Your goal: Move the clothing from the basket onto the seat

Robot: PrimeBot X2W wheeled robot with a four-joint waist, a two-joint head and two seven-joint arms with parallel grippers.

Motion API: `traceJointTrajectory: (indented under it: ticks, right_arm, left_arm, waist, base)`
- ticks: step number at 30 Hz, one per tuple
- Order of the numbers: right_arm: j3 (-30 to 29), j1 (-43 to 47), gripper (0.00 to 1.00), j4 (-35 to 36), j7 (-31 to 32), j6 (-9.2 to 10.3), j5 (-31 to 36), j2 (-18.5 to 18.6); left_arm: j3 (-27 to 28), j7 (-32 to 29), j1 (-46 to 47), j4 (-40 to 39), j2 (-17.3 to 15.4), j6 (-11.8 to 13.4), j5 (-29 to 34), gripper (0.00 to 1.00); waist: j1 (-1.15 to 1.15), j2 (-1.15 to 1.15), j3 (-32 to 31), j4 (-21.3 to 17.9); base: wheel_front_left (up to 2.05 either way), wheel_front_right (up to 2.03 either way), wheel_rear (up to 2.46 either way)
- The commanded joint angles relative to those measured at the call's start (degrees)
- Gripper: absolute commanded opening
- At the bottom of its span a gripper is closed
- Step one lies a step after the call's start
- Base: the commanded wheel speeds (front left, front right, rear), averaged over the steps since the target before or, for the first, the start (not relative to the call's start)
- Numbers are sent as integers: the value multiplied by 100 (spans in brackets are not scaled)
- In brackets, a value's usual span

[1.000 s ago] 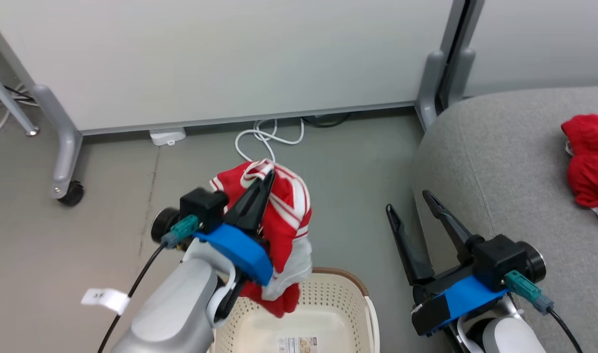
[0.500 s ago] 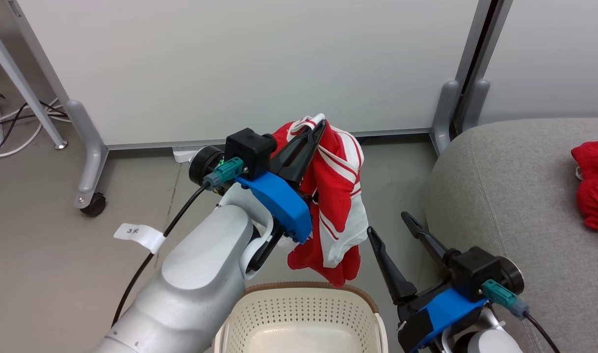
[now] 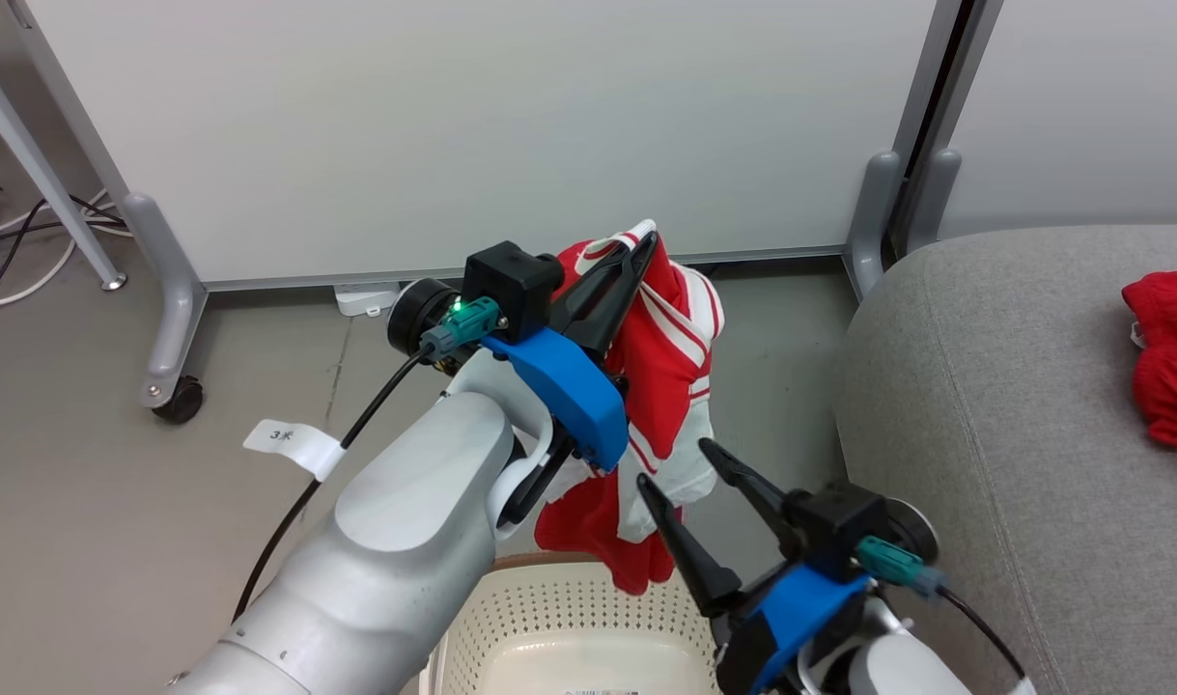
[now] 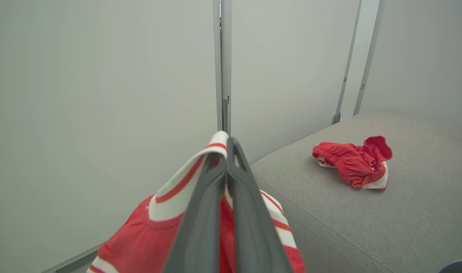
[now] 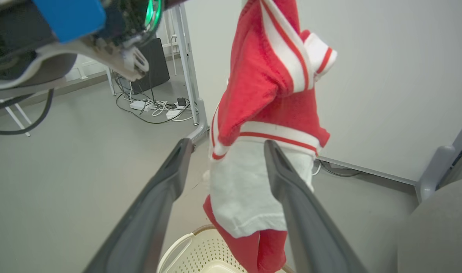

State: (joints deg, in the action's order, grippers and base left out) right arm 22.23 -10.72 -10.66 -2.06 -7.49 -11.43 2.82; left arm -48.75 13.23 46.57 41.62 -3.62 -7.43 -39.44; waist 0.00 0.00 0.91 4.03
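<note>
**Left arm.** The left forearm [image 3: 405,541] rises from the left of the basket [image 3: 549,608] and slopes up across its left rim. The wrist is bent so that the fingers point up and away from the basket, toward the panel [image 3: 453,125]. The left gripper [image 3: 643,248] is clenched. Both fingers lie pressed together, with a white, red-striped band of the garment [image 3: 680,386] pinched between them near the tips.

**Garment.** It hangs from that grip above the basket's far rim, lifted out of the basket. The upper part is red with white stripes, below it is a white panel, and a red tail hangs lowest. The tail reaches down to the level of the rim; whether it touches the rim cannot be told.

**Right arm.** It comes up from the right of the basket, with the wrist tilted so that the fingers point up and left, toward the garment. The right gripper [image 3: 675,463] is released, its fingers spread wide in a V. In the right wrist view the white panel hangs in the gap between the fingers. One finger overlaps the panel's edge; contact cannot be told.

**Seat.** The seat [image 3: 1013,405] stands to the right of the basket. A second garment [image 3: 1167,376] lies crumpled on it, well apart from the basket.
</note>
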Motion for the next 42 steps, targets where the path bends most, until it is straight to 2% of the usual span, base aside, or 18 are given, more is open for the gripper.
traceJointTrajectory:
  ticks: [1, 15, 16, 17, 18, 27, 39, 40, 42]
  right_arm:
    - [167, -233, 100, -209, -34, -1, -68, 14]
    - [735, -1610, 100, -2276, -437, -1, -732, 13]
    - [776, -1686, 63, -2409, -460, -1, -751, 15]
    - [825, -1754, 22, -2544, -495, -1, -788, 15]
    - [863, -1818, 0, -2652, -532, -1, -819, 14]
    - [1122, -2060, 0, -3123, -759, -1, -1109, 14]
    - [1292, -2153, 0, -3376, -966, -1, -1233, 14]
    - [1294, -2154, 0, -3379, -976, -1, -1234, 14]
    - [1301, -2160, 0, -3377, -994, -1, -1215, 14]
  left_arm:
    - [-45, 48, 136, 14, 11, -7, -47, 0]
    - [-508, 103, 344, -9, 67, -7, -370, 0]
    - [-530, 102, 353, -11, 69, -7, -394, 0]
    - [-560, 105, 356, -9, 70, -7, -410, 0]
    - [-591, 111, 355, -4, 71, -7, -437, 0]
    - [-678, 150, 368, 105, 75, -7, -540, 0]
    - [-625, 187, 278, 262, 75, -7, -631, 0]
    - [-609, 188, 261, 274, 72, 0, -624, 4]
    - [-569, 198, 217, 289, 40, 24, -599, 43]
  waist:
    - [0, 0, 9, -3]
    - [0, 0, -1, 178]
    - [0, 0, -7, 190]
    - [0, 0, -12, 201]
    - [0, 0, -15, 211]
    - [0, 0, -42, 181]
    - [0, 0, -113, 26]
    - [0, 0, -110, 11]
    - [0, 0, -105, -22]
  base:
    - [0, 0, 0]
    - [0, 0, 0]
    - [0, 0, 0]
    - [0, 0, 0]
    - [0, 0, 0]
    - [0, 0, 0]
    - [0, 0, 0]
    - [0, 0, 0]
    - [0, 0, 0]
